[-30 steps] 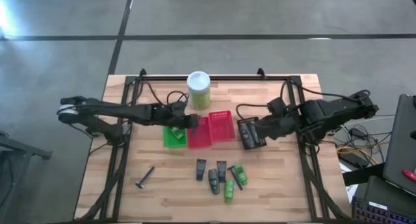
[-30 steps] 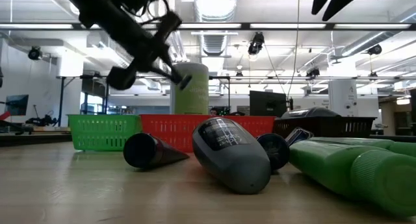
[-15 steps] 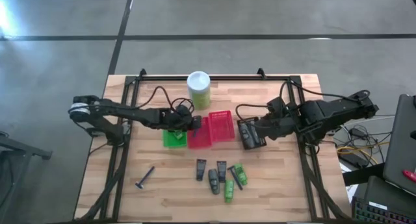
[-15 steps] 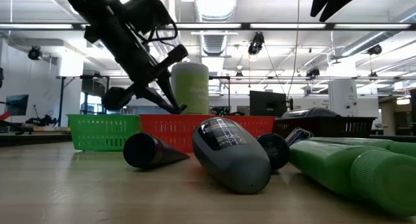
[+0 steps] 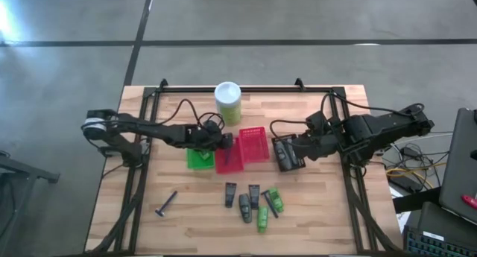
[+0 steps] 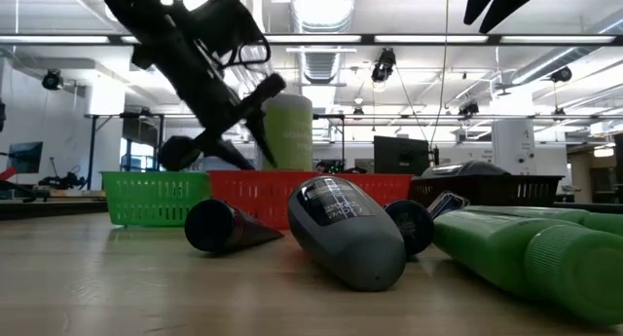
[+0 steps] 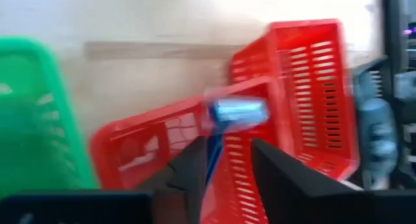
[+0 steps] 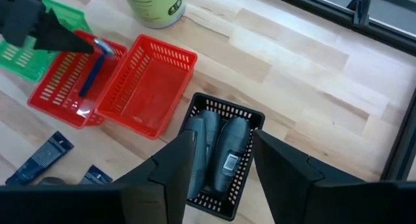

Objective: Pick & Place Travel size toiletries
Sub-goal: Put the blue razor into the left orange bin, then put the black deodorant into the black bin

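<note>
a lone black razor [image 5: 165,203] lies near the bench's [image 5: 112,212] front left corner, well apart from the rest. the left gripper [image 5: 226,141] reaches over the near red basket [image 5: 228,159], its fingers letting go of a blue-handled razor [image 8: 95,66] whose head sits at the basket's rim and whose handle slants down inside it. just left of that basket is the green basket [image 5: 198,157], and a second red basket [image 5: 254,143] touches it on the right; the pale-green canister [image 5: 228,102] with its white lid stands behind them toward the back edge, and its label is too small to read. near the front edge, mid-bench, the remaining toiletries cluster: two black flat tubes [image 5: 230,194], a dark grey oval bottle [image 5: 245,208], a black razor and green mini tubes [image 5: 263,219]. the right gripper [image 5: 305,134] hovers with fingers spread above the dark mesh basket [image 8: 220,152], which holds three grey bottles [image 8: 229,146], one showing a small white label that cannot be read.
</note>
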Robot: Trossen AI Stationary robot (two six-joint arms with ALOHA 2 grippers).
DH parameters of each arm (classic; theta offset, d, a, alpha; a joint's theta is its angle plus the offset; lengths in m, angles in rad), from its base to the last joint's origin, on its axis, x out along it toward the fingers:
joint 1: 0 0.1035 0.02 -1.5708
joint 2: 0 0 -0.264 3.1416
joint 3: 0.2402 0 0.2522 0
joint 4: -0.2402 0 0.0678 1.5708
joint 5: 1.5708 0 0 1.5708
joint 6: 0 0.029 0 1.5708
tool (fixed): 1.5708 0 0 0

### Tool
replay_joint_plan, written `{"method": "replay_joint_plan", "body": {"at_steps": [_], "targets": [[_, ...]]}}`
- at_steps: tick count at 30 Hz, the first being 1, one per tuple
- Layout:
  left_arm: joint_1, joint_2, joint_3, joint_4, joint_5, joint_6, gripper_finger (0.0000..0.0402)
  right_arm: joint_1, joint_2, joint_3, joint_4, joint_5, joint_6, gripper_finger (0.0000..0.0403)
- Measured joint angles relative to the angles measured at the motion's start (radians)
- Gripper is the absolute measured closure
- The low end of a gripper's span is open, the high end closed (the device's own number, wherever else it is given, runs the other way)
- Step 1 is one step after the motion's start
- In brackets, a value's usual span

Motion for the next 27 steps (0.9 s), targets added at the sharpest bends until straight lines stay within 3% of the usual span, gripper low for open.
{"method": "replay_joint_plan", "body": {"at_steps": [5,11,18,23,27], "targets": [[0.0,-0.055,0.035,-0.009,0.0,0.096,0.023,0.0,0.0,0.0,-0.001,0.0,0.0,0.0244],[-0.003,-0.127,0.064,-0.134,0.002,0.213,0.0216,-0.001,0.002,-0.003,0.019,-0.028,0.004,0.0259],[-0.048,-0.291,0.067,-0.175,0.005,0.532,0.0218,-0.002,0.002,-0.071,0.298,-0.181,-0.001,0.0273],[-0.05,-0.403,0.067,-0.245,0.004,0.637,0.0218,0.003,0.03,-0.156,0.595,-0.308,-0.021,0.0271],[-0.052,-0.443,0.064,-0.348,0.08,0.672,0.0218,0.003,0.088,-0.17,0.564,-0.355,0.038,0.0254]]}}
